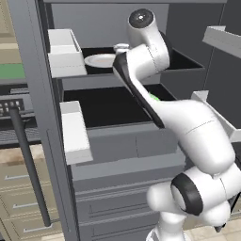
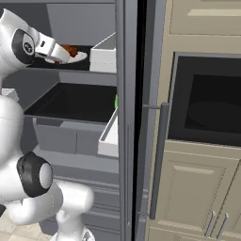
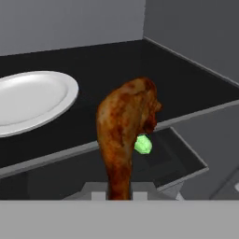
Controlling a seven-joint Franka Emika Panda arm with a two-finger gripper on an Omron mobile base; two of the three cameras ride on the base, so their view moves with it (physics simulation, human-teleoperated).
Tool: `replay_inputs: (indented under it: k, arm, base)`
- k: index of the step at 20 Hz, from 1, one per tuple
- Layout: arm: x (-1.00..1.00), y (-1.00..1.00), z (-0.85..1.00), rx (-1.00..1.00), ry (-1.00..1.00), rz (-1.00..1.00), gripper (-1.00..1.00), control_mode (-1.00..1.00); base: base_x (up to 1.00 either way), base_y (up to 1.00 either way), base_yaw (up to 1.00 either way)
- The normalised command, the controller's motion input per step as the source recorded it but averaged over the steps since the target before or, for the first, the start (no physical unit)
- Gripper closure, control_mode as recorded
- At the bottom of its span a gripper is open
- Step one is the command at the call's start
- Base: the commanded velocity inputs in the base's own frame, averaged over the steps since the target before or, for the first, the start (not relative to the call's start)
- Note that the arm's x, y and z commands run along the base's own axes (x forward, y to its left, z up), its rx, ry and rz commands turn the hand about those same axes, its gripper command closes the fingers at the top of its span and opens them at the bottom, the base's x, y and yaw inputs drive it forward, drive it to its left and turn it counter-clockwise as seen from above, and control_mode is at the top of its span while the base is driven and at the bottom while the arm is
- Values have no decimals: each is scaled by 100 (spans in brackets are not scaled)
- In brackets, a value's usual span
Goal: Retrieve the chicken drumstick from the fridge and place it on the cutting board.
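Fridge (image 1: 117, 155) stands open, dark grey, black inner shelves, grey drawers low down. Light grey door bins (image 1: 70, 129) on the fridge's left door; right of the fridge a beige cabinet wall with a dark oven (image 2: 207, 110). White plate (image 3: 32, 100) sits on the fridge's upper shelf (image 3: 186, 79). Chicken drumstick (image 3: 126, 135) is clamped in the hand (image 3: 119, 196), thin end down between the fingertips, fat end sticking away from it, lifted just beside the plate at the upper shelf's front edge. Hand closed tight on the drumstick's narrow end. Small green vegetable (image 3: 143, 144) lies on the fridge's lower shelf, beyond the drumstick.
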Motion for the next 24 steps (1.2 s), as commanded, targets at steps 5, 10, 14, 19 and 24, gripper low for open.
replay_inputs:
  k: [5, 10, 14, 19, 24]
  arm:
    - [-100, -5, 2, 10, 0, -15, 100, -100]
    - [-100, -24, -18, 1, 0, -7, 100, -100]
    - [-100, -46, -20, 4, -2, -6, 100, -100]
    - [-94, -31, -23, 6, 0, -5, 100, -100]
    - [-83, -1, -30, 9, 4, -3, 100, -100]
  base:
    - [0, 0, 0]
    - [0, 0, 0]
    - [0, 0, 0]
    - [0, 0, 0]
    - [0, 0, 0]
